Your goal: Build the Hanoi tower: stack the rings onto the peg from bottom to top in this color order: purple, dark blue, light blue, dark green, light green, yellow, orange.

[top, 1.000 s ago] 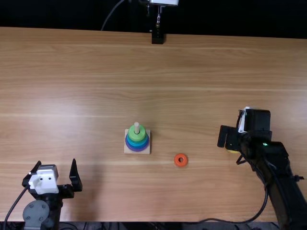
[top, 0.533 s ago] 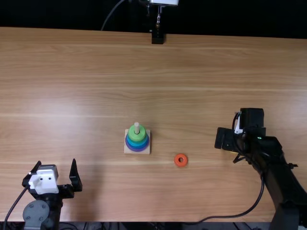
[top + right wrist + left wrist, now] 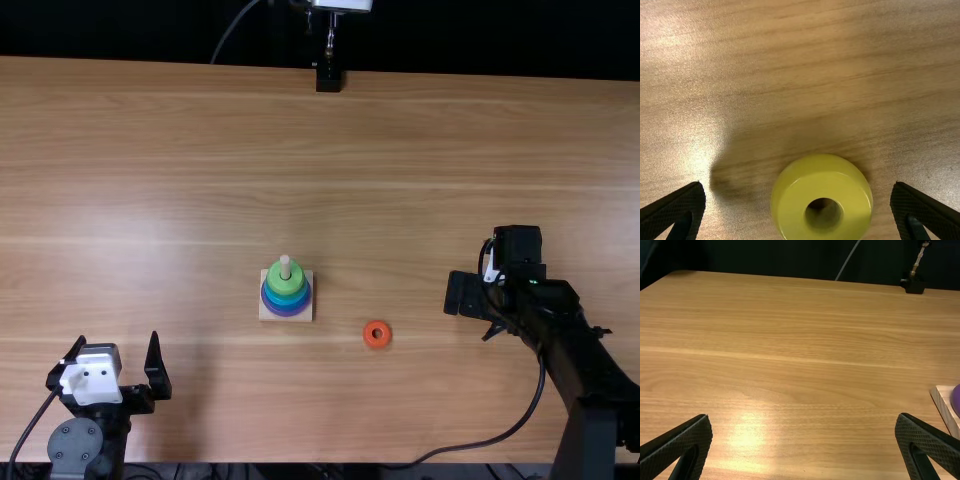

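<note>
Left pincer [image 3: 118, 336]: wide and empty over the near left of the table [image 3: 200, 200], in the top view. Centre: wooden base [image 3: 307, 313] with its peg [image 3: 285, 263] upright; from the bottom come a purple ring [image 3: 287, 312], blue rings [image 3: 286, 300] and green [image 3: 285, 279] at the top. The two greens cannot be separated with certainty, but five rings are probably seated, leaving yellow and orange. The left wrist view adds a side edge of the base with part of the purple ring. Right of the base: orange ring [image 3: 377, 343], flat and apart from it, in the top view. Far right: right pincer [image 3: 798, 186], wide and unloaded; its wrist view gives the yellow ring [image 3: 823, 185], hole upward on the table between the spread fingers, presumably next to be stacked.
</note>
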Motion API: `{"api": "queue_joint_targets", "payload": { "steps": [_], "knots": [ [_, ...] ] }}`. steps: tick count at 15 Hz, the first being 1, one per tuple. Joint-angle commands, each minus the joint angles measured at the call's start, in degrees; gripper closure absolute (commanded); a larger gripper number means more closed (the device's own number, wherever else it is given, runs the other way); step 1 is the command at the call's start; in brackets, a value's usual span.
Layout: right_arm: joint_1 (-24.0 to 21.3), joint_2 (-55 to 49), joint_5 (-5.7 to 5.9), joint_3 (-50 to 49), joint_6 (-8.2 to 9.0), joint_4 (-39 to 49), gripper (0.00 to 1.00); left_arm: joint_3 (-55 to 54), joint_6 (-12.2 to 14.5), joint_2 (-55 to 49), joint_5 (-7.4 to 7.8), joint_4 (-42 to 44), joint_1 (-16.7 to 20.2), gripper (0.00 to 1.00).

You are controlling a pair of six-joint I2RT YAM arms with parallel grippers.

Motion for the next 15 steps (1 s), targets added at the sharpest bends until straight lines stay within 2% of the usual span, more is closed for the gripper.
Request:
{"api": "queue_joint_targets", "payload": {
  "steps": [1,2,4,6,7,8,10,12,13,15],
  "knots": [
    [-0.37,2.12,0.4,1.71,0.84,0.01,0.0,-5.93,0.18,-0.67,0.11,-4.44,-0.35,0.0],
    [-0.55,2.21,0.4,1.71,0.84,0.01,0.04,-5.93,0.18,-0.67,0.11,-4.44,-0.35,0.0],
    [-0.72,2.21,-0.02,1.71,0.95,0.12,0.62,-5.93,0.18,-0.67,0.11,-4.44,-0.35,0.0],
    [-0.72,2.21,-1.28,1.36,0.84,0.12,1.0,-5.93,0.18,-0.67,0.11,-4.44,-0.35,0.0],
    [-0.72,2.21,-1.92,1.54,0.74,0.22,1.0,-5.93,0.18,-0.67,0.11,-4.44,-0.35,0.0],
    [-0.64,2.21,-2.02,1.71,0.74,0.54,1.0,-5.93,0.18,-0.67,0.11,-4.44,-0.35,0.0],
    [-0.46,1.94,-1.92,2.59,0.84,0.54,1.0,-5.93,0.18,-0.67,0.11,-4.44,-0.35,0.0],
    [-0.11,1.68,-1.92,8.22,0.84,-0.51,1.0,-5.93,0.18,-0.67,0.11,-4.44,-0.35,0.0],
    [1.21,0.27,-1.92,10.94,0.63,-2.31,1.0,-5.93,0.18,-0.67,0.11,-4.44,-0.35,0.0],
    [6.75,-4.91,-1.92,16.39,0.11,-9.16,1.0,-5.93,0.18,-0.67,0.11,-4.44,-0.35,0.0]
  ]
}}
